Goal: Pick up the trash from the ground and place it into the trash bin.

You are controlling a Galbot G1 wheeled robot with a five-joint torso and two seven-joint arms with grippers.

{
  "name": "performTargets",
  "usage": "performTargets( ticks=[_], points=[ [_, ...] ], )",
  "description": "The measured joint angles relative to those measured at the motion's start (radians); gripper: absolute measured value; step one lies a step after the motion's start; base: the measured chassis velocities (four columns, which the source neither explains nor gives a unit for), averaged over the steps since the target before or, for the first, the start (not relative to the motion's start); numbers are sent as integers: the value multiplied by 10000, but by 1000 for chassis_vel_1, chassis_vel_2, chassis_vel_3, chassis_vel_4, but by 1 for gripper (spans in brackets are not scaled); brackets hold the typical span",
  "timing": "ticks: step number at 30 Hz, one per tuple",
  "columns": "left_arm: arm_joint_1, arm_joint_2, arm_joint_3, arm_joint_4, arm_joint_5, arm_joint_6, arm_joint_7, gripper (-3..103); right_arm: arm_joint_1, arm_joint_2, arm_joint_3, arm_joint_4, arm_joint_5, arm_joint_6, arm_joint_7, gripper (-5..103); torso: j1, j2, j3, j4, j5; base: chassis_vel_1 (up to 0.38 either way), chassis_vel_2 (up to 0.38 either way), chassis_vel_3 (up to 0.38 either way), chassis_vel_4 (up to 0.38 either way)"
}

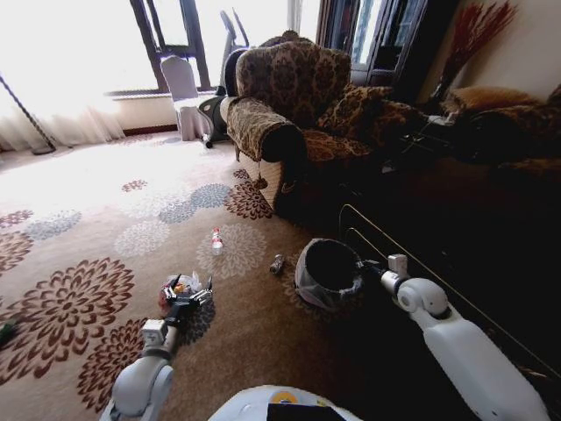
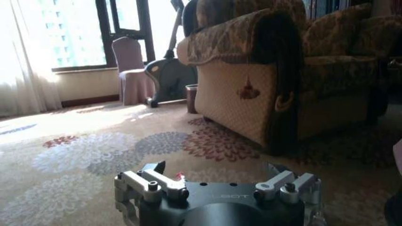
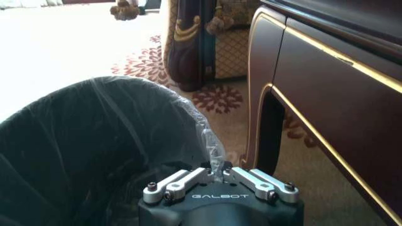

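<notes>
A small heap of trash (image 1: 169, 289) with a crumpled red wrapper lies on the flowered carpet at the lower left. My left gripper (image 1: 186, 295) hovers high above the carpet, open; in the left wrist view its fingers (image 2: 160, 181) are spread wide, with a red bit (image 2: 180, 175) beside one of them. A small brown bottle-like piece of trash (image 1: 277, 263) lies near the trash bin (image 1: 307, 282), a round black bin with a clear liner (image 3: 88, 155). My right gripper (image 1: 362, 267) is shut on the bin's rim, pinching the clear liner edge (image 3: 215, 165).
A patterned armchair (image 1: 289, 96) stands behind the bin, and a dark cabinet (image 3: 326, 89) with gold trim runs along its right. A small white-and-red bottle (image 1: 216, 239) stands on the carpet. A green bit (image 1: 5, 331) lies at the far left. Open carpet stretches left.
</notes>
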Motion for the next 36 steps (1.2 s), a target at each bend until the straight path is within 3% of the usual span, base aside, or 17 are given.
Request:
performTargets(
  ticks=[36],
  points=[
    [1, 0, -5, 0, 4, -9, -3, 100, 4, 1, -3, -5, 13, -6, 0, 1, 0, 0, 3, 0, 0, 0, 0, 0, 0]
  ],
)
